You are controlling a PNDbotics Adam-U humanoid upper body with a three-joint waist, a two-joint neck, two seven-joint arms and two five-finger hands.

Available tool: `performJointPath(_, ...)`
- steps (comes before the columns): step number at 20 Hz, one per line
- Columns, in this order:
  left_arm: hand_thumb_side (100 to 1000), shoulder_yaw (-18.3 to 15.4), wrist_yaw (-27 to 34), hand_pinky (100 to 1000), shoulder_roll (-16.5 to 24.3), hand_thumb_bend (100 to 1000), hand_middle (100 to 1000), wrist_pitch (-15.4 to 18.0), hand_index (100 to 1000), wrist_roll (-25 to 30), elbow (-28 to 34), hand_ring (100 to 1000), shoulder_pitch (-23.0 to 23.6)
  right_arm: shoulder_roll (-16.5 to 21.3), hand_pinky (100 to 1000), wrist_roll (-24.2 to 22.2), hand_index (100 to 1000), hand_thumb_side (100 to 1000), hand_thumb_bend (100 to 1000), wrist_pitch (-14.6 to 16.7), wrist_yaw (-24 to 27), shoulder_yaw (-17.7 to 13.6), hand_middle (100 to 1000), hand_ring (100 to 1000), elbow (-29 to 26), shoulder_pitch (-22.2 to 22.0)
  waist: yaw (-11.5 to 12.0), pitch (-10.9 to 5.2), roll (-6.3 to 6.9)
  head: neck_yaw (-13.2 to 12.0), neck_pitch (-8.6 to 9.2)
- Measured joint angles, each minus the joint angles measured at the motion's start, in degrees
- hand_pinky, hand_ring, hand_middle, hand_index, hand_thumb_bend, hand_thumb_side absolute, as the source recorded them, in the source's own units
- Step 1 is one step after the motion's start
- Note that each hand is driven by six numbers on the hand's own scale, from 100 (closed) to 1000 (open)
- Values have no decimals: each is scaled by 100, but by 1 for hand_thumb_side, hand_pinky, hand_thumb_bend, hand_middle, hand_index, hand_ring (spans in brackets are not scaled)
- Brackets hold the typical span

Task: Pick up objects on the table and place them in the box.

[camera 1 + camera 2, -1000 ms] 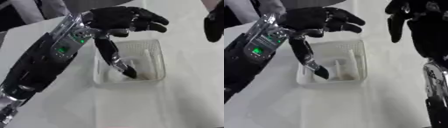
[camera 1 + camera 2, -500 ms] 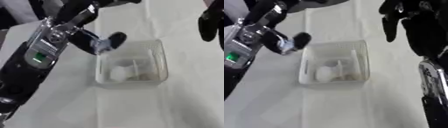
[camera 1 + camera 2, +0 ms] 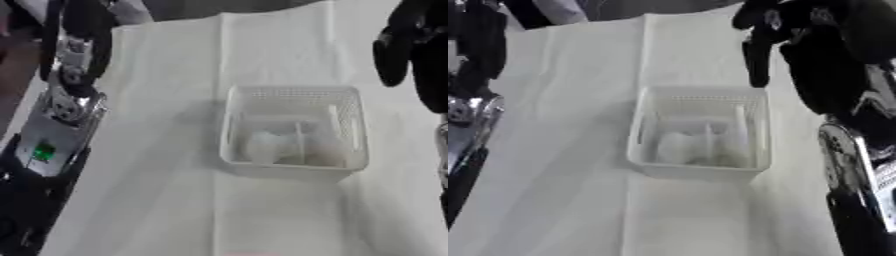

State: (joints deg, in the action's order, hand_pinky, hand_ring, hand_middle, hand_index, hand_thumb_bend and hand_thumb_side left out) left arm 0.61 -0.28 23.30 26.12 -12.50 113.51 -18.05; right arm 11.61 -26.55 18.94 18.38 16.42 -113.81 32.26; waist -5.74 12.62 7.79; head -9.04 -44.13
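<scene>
A white mesh box (image 3: 293, 97) stands on the white cloth, slightly right of centre. Inside it lie pale things: a roundish white lump (image 3: 262, 146) and a thin white stick (image 3: 302, 142) standing on end beside it. My left hand (image 3: 80, 35) is up at the far left, well away from the box, with its silver forearm running down to the lower left corner. My right hand (image 3: 798, 40) hangs open above the box's far right corner, one dark finger (image 3: 756, 57) pointing down, holding nothing.
The white cloth (image 3: 166, 165) covers the table, with a fold line running down its middle. My right forearm (image 3: 859, 170) fills the right edge of the right eye view. Dark shapes lie beyond the cloth's far edge.
My left hand has lifted out of the box and swung away to the far left. The pale things it was over now lie uncovered in the box. My right hand has barely moved.
</scene>
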Motion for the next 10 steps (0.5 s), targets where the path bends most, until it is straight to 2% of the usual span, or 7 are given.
performJointPath(2,1000,-72,105,652,-277,277,866,1,906,-135,0,855,47,-5,206,46,882,920,100,-43,5,15,690,364,0,-2,94,29,-3,4,0)
performJointPath(3,1000,-95,136,653,-410,305,873,-3,910,-182,0,864,71,-19,210,63,893,885,100,-59,5,21,714,373,0,-2,130,45,-7,8,0)
performJointPath(4,1000,-108,149,653,-536,309,871,-12,911,-218,0,864,100,-26,212,72,895,921,100,-69,3,39,722,377,0,-2,154,60,-16,34,0)
performJointPath(6,1000,-126,176,657,-736,330,876,-35,916,-257,0,872,143,-42,219,71,906,924,100,-80,5,85,741,389,0,-3,186,87,-36,50,0)
performJointPath(7,1000,-126,183,676,-809,348,889,-42,925,-260,0,885,155,-42,243,57,927,936,100,-83,9,102,777,425,0,-3,196,102,-47,50,0)
performJointPath(9,1000,-126,182,704,-873,358,901,-68,934,-231,0,900,180,-44,279,7,938,957,100,-67,29,147,811,463,0,-3,196,130,-59,50,0)
performJointPath(10,1000,-125,176,698,-881,357,898,-86,932,-206,0,897,191,-46,269,-33,936,952,100,-50,44,170,803,454,0,-3,189,140,-59,50,0)
